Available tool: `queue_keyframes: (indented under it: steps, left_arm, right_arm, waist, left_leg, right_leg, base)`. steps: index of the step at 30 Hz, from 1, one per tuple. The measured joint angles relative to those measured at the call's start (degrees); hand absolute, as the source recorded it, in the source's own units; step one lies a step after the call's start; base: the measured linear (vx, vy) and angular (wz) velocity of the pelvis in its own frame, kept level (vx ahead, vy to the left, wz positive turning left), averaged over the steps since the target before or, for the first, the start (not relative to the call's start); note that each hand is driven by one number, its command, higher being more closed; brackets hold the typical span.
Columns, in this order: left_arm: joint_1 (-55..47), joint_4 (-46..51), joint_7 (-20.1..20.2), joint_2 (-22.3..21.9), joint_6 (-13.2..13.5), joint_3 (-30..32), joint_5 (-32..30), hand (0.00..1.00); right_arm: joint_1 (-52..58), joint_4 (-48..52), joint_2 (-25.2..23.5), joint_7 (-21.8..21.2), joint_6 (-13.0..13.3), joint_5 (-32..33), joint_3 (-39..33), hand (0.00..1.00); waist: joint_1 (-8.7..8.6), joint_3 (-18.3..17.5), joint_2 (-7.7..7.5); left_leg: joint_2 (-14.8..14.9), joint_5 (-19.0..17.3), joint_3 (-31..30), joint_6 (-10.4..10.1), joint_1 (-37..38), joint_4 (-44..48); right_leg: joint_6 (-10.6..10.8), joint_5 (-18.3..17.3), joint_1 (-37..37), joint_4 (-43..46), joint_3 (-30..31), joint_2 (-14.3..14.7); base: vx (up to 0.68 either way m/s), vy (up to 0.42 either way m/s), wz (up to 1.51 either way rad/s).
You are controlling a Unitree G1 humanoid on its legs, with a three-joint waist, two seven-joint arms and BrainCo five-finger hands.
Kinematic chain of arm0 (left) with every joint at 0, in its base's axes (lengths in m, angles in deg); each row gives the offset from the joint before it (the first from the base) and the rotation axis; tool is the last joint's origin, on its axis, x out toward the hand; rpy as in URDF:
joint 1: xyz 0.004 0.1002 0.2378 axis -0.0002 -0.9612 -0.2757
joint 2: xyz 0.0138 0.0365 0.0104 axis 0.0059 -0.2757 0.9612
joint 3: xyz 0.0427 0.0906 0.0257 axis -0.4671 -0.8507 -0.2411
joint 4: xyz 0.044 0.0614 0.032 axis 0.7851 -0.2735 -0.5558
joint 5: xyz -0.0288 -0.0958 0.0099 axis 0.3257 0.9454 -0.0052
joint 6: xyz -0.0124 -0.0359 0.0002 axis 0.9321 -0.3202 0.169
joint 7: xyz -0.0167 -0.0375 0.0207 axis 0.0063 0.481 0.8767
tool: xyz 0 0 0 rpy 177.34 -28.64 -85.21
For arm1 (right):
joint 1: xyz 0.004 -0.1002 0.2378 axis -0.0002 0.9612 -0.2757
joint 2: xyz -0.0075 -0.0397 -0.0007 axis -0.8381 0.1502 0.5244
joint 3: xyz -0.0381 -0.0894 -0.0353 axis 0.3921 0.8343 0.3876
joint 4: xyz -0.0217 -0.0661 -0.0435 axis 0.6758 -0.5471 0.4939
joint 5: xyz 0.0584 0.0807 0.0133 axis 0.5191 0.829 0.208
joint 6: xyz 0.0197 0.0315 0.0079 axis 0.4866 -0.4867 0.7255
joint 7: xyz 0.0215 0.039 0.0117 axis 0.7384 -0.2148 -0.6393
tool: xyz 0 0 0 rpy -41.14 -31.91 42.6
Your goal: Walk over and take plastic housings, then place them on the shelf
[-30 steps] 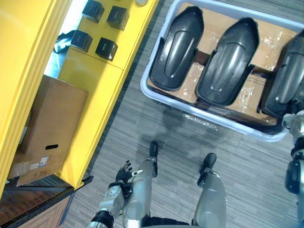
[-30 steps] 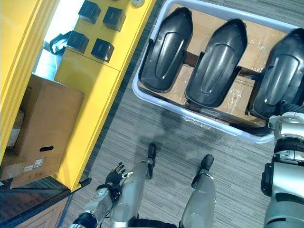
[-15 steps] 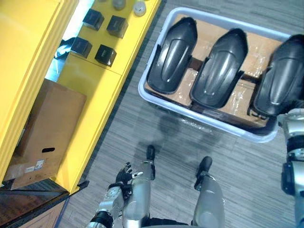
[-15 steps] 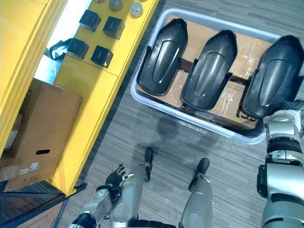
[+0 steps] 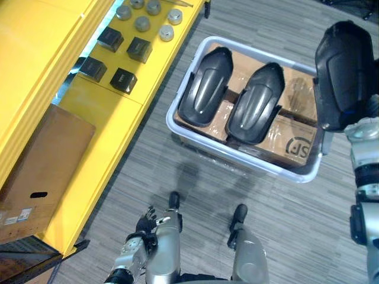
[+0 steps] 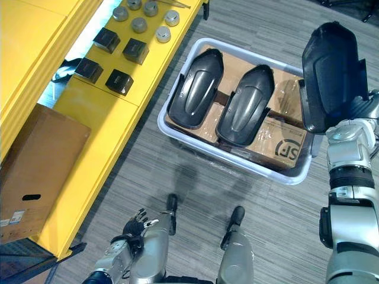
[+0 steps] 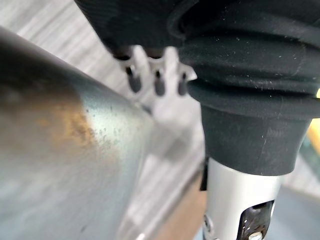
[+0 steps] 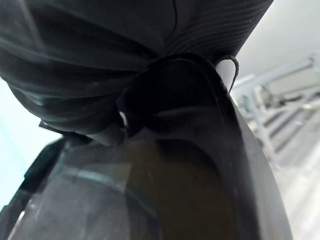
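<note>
A black plastic housing hangs in the air above the right end of the white tote, carried at my right hand. In the right wrist view the housing's hollow inside lies right under the hand's dark cover. Two more black housings lie side by side on cardboard in the tote. My left hand hangs low by my side, relaxed and holding nothing. The yellow shelf runs along the left.
On the yellow shelf sit several small black boxes and several round metal parts. A cardboard box stands on its lower level. Grey striped floor separates me from the tote and the shelf.
The rightmost housing has risen out of the tote with my right arm, baring the cardboard beneath. The whole view has shifted, showing more of the shelf's far end. The left hand still hangs.
</note>
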Motion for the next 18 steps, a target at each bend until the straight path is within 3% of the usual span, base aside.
queue_keyframes:
  steps: [4, 8, 12, 15, 18]
  left_arm:
    - [-2.93, 10.68, -1.49, 0.0, 0.68, 1.36, 2.05, 0.0]
    - [-2.18, 24.4, -2.1, -0.04, 1.21, 3.01, 5.74, 0.0]
    - [4.99, 29.99, -1.96, 1.44, -0.25, 2.89, 7.26, 0.0]
    - [9.05, 30.19, -1.57, 1.54, -1.28, 0.37, 7.3, 0.0]
    - [12.38, 30.23, -0.77, 0.79, -1.95, -1.37, 8.93, 0.0]
  right_arm:
    - [4.91, 8.43, -3.1, 1.52, 1.59, -1.0, -3.39, 1.0]
    - [10.41, 18.63, -6.31, 3.96, 5.02, -4.85, -4.82, 1.0]
    - [14.19, 23.17, -11.4, 5.03, 10.72, -10.16, -4.76, 1.0]
    - [15.79, 23.73, -13.42, 5.13, 15.62, -12.98, -4.27, 1.0]
    - [15.92, 25.92, -15.11, 5.49, 19.91, -14.94, -2.92, 1.0]
  waist:
    - [-0.53, 0.17, -1.71]
    - [-1.3, -0.71, -2.93]
    - [-2.88, -4.89, -4.9]
    - [-3.12, -9.45, -5.14]
    - [-3.96, -11.6, -4.98]
  left_leg:
    - [-0.07, 0.22, 0.44, -0.34, 3.06, -2.15]
    - [-0.06, 0.24, 1.65, -0.39, 6.36, -4.28]
    - [-0.07, 0.4, 3.07, -0.66, 9.98, -7.14]
    - [-0.03, 0.39, 4.73, -0.7, 12.93, -9.67]
    - [-0.01, 0.45, 5.5, -0.8, 14.97, -10.9]
  right_leg:
    - [0.0, 0.0, 2.78, -1.46, -0.14, 0.11]
    - [-0.02, -0.02, 5.05, -2.47, 0.13, 0.09]
    - [-0.03, -0.01, 7.51, -4.32, 0.62, 0.16]
    - [-0.05, 0.0, 8.76, -5.4, 1.81, 0.27]
    - [-0.06, 0.04, 10.01, -6.12, 2.12, 0.36]
  base:
    - [0.09, -0.004, 0.01]
    - [0.06, 0.003, -0.08]
    - [0.09, -0.001, -0.12]
    - [0.09, -0.001, -0.18]
    - [0.08, 0.0, -0.15]
